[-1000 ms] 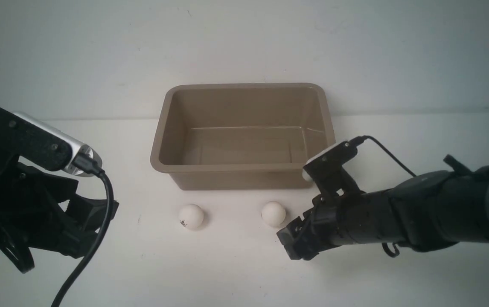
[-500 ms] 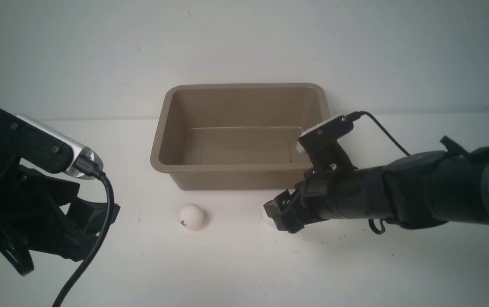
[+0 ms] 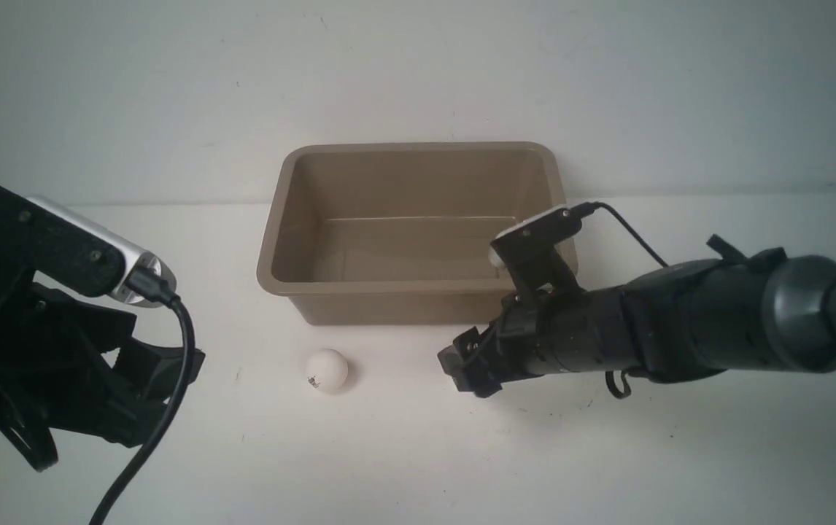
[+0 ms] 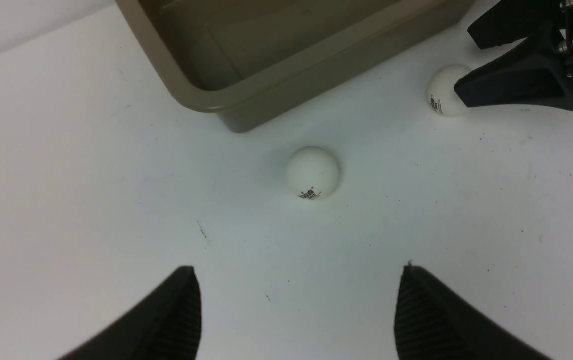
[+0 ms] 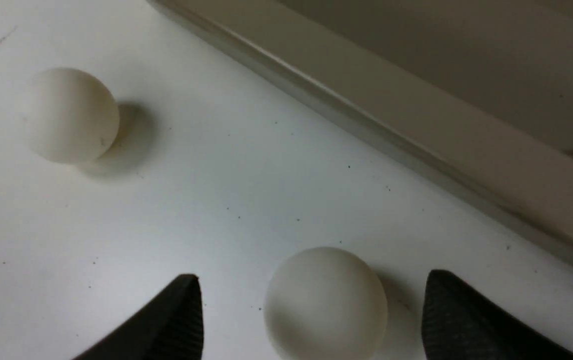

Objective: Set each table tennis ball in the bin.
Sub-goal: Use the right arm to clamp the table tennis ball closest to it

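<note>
Right gripper [image 5: 311,300] gapes around one ball [image 5: 325,300], not touching. Left gripper [image 4: 297,272] spread wide, empty. The other ball [image 3: 327,370], at the bin's [image 3: 418,290] seven o'clock, has unreadable print.

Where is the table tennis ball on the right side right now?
That ball rests on the table in front of the bin, on the robot's right, inside the open right gripper, which hides it in the front view.

count | table tennis balls=2: left ball [image 3: 327,370], right ball [image 4: 441,90] (seen in both wrist views, hidden in front view) | bin [image 3: 403,289]=1 | grippers=2: left gripper [image 4: 297,272], right gripper [image 3: 464,368] | wrist cameras=2: left camera [image 3: 90,251], right camera [image 3: 535,235] | cables=2: left cable [image 3: 144,452], right cable [image 3: 637,237]
</note>
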Available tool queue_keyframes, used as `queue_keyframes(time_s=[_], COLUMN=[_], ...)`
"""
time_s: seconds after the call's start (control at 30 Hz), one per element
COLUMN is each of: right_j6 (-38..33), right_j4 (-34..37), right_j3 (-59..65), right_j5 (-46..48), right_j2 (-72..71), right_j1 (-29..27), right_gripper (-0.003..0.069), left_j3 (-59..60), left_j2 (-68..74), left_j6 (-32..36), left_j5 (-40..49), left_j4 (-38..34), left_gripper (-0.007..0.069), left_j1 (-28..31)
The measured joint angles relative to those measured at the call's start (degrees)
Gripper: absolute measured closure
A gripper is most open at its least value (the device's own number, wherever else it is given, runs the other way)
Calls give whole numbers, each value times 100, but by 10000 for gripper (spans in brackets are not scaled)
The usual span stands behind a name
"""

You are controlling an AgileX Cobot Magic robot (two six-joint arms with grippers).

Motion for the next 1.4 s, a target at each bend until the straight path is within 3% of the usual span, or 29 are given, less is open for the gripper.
queue_keyframes(time_s=[0.67,0.8,0.87,0.93,1.1,1.4], right_j6=[-46,-41,22,86,558,2376], right_j4=[165,165,165,106,-449,-2936], right_j3=[-331,-331,-331,-331,-342,-337], right_j5=[184,184,186,193,288,893], right_j2=[579,579,579,579,574,71], right_j1=[0,0,0,0,0,0], right_gripper=[143,225,307,309,307,307], left_j3=[0,0,0,0,0,0], left_j2=[0,0,0,0,0,0], left_j6=[0,0,0,0,0,0], left_j5=[6,6,6,6,1,1], left_j4=[0,0,0,0,0,0], left_gripper=[156,156,156,156,156,156], left_j1=[0,0,0,0,0,0])
